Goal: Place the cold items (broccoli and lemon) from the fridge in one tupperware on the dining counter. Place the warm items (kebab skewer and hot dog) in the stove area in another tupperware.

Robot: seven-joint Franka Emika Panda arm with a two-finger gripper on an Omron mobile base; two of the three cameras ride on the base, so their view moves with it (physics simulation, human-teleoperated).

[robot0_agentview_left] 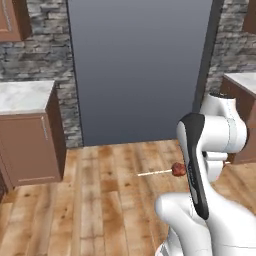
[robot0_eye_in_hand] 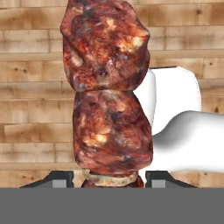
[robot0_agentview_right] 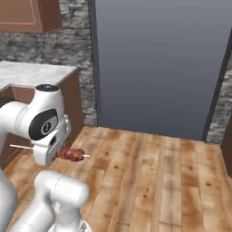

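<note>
Gripper [robot0_eye_in_hand: 112,179] jaws half-closed around browned meat-chunk kebab skewer [robot0_eye_in_hand: 107,94], held over plank floor [robot0_eye_in_hand: 30,109]. Keep it level in transit; the thin stick could slip.

The kebab skewer [robot0_eye_in_hand: 109,96] is seen as mottled dark red-brown meat with pale flecks on a light stick. The floor [robot0_agentview_left: 100,200] is patterned in tan wooden planks; the opening between the stone walls is plain grey-blue.

Glossy white rounded arm links [robot0_agentview_left: 220,130], black stripe along one link, dark round joint cap with marking
</note>
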